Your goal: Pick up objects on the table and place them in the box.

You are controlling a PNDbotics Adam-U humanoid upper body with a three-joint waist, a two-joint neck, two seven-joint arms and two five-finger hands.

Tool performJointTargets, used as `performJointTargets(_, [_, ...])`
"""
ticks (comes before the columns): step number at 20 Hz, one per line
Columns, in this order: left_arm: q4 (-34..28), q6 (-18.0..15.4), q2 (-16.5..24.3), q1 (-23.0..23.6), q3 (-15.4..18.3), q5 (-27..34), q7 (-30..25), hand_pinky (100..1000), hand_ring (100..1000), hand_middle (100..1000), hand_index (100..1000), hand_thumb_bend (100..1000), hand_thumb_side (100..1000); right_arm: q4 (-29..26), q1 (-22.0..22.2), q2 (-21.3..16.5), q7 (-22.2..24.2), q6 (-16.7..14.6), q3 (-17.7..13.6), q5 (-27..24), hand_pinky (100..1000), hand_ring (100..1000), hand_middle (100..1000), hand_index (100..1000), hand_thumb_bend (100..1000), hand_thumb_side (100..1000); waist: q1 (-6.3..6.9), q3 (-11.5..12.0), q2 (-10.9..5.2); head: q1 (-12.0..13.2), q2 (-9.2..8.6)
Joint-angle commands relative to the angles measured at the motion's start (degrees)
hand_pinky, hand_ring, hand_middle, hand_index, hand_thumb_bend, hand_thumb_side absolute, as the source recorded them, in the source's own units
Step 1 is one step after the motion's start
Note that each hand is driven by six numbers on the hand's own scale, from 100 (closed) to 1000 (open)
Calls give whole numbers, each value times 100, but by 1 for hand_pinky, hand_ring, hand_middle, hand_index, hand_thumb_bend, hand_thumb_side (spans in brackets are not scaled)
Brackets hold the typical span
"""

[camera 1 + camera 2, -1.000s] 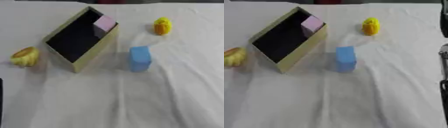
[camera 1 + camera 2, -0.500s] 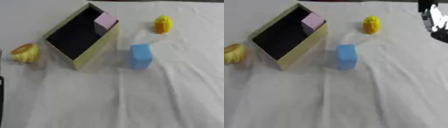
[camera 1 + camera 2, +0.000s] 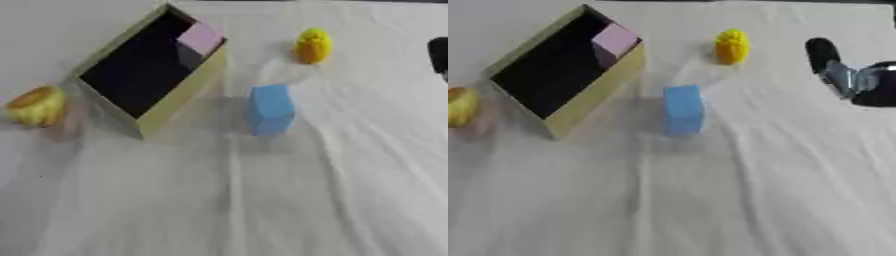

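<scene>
A tan box point(image 3: 179, 97) with a black inside lies askew at the upper left, and a pink block point(image 3: 200, 38) sits in its far corner. A blue block point(image 3: 269, 108) stands just right of the box. Farther back is a small yellow object point(image 3: 312, 45). Another yellow object point(image 3: 36, 105) lies left of the box. My right hand point(image 3: 855, 77), black with silver joints, comes in from the right edge, to the right of the far yellow object and apart from it. It holds nothing that I can see.
A creased white cloth point(image 3: 262, 200) covers the whole table. Its near half carries no objects.
My right hand has come down from the upper right corner into the right eye view, nearer the yellow object. The dark shape at the lower left edge is gone. The objects stay put.
</scene>
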Motion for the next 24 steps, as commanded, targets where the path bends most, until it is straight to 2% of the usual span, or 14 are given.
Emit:
performJointTargets(1, [-91, 5, 298, 26, 8, -32, 103, 651, 673, 654, 811, 189, 530, -87, 56, -536, -54, -104, 7, 141, 863, 940, 828, 893, 100, 570, 17, -25, -151, -73, -16])
performJointTargets(6, [-91, -7, 440, 93, -14, 0, 165, 650, 672, 654, 810, 185, 529, -87, 51, -826, -25, -206, 165, 285, 863, 942, 836, 896, 100, 573, 45, -28, -137, -117, 30])
performJointTargets(7, [-91, -9, 452, 98, -22, 11, 161, 650, 672, 654, 809, 184, 529, -87, 7, -851, 18, -218, 216, 297, 863, 943, 834, 896, 100, 547, 46, -21, -132, -127, 47])
performJointTargets(10, [-91, -10, 439, 107, -35, 48, 140, 648, 671, 654, 808, 177, 540, -87, -163, -890, 268, -186, 410, 299, 869, 952, 840, 897, 100, 589, 34, 17, -109, -156, 98])
performJointTargets(17, [-91, 3, 390, 110, -61, 115, 85, 648, 671, 654, 808, 171, 547, -87, -676, -746, 1039, 184, 824, 249, 883, 968, 845, 904, 130, 551, -2, 83, -90, -213, 137])
performJointTargets(24, [-91, 35, 336, 101, -129, 168, -9, 647, 668, 652, 807, 169, 550, -87, -1333, -369, 2009, 692, 1291, 69, 913, 996, 841, 908, 260, 416, -8, 96, -166, -288, 257])
